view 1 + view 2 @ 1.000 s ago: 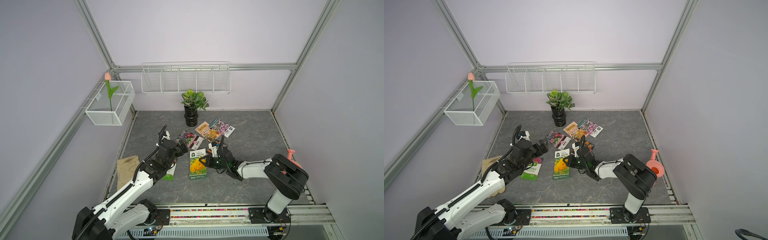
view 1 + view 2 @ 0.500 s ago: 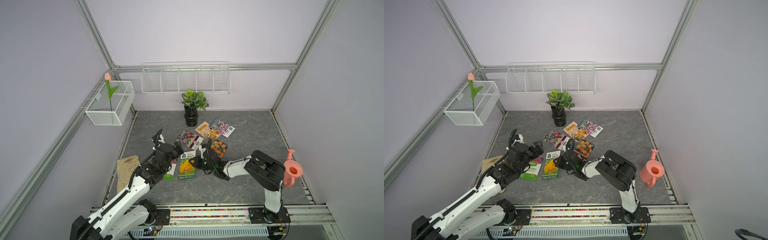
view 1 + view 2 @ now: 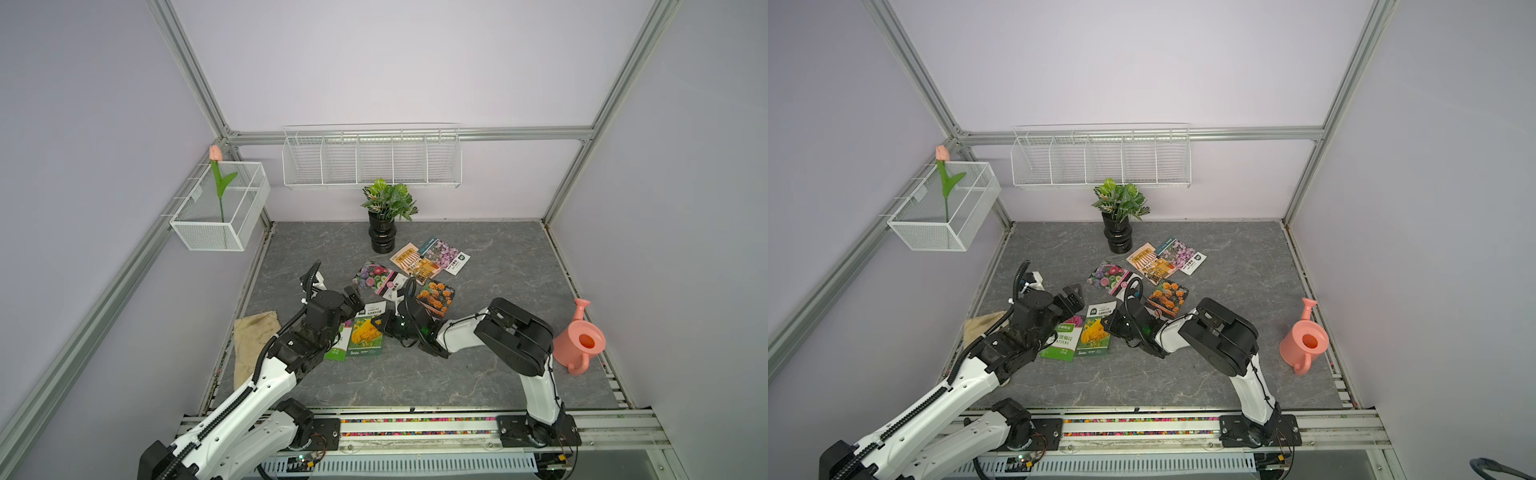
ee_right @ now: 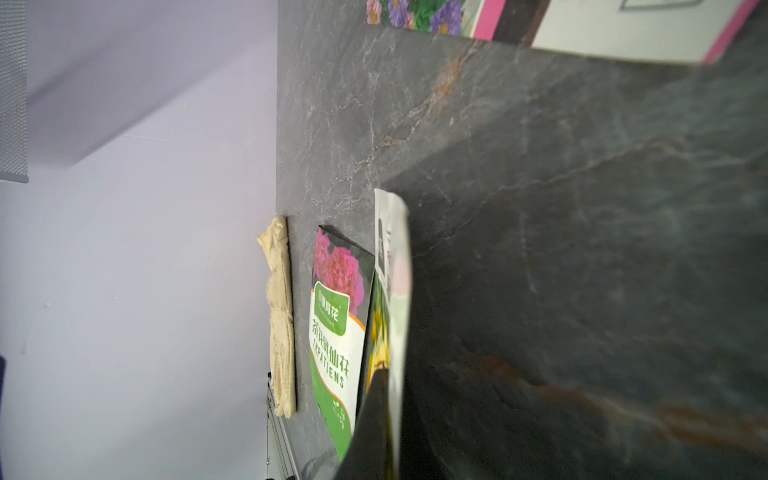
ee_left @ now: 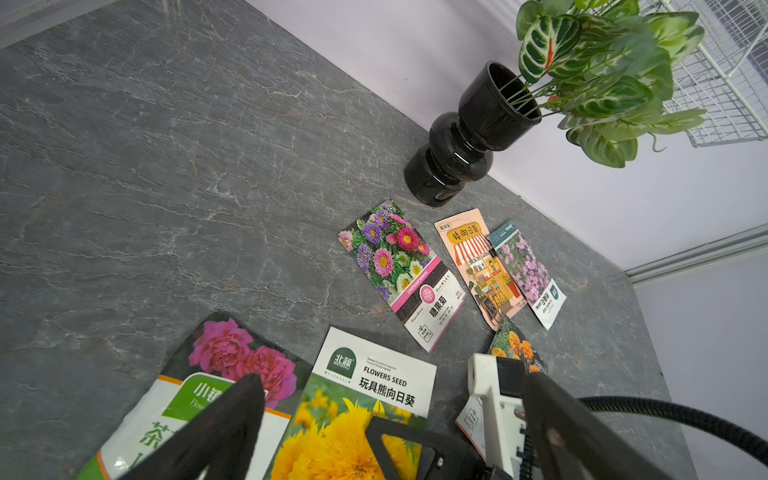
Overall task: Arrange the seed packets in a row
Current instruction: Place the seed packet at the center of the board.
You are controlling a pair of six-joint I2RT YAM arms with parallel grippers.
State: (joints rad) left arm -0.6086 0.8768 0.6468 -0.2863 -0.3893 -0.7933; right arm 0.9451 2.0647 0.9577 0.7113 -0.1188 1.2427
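My right gripper (image 3: 381,323) is shut on the right edge of the yellow seed packet (image 3: 365,336), which lies next to the green packet (image 3: 1061,341), their edges touching. In the right wrist view the shut gripper (image 4: 388,384) pinches the yellow packet (image 4: 392,291) seen edge-on. My left gripper (image 3: 352,302) hovers open over these two; in its wrist view the left gripper (image 5: 392,380) holds nothing. Farther back lie the mixed pink packet (image 3: 376,279), the orange packet (image 3: 434,296), the beige shopfront packet (image 3: 415,262) and the lilac packet (image 3: 444,255), the last two overlapping.
A black vase with a plant (image 3: 383,237) stands at the back behind the packets. A cream glove (image 3: 253,340) lies by the left wall. A pink watering can (image 3: 579,343) sits at the right edge. White wire baskets (image 3: 372,160) hang on the walls.
My right gripper has dragged the yellow packet left until it lies against the green one. The right arm swung round, uncovering the watering can. The left arm drew back slightly.
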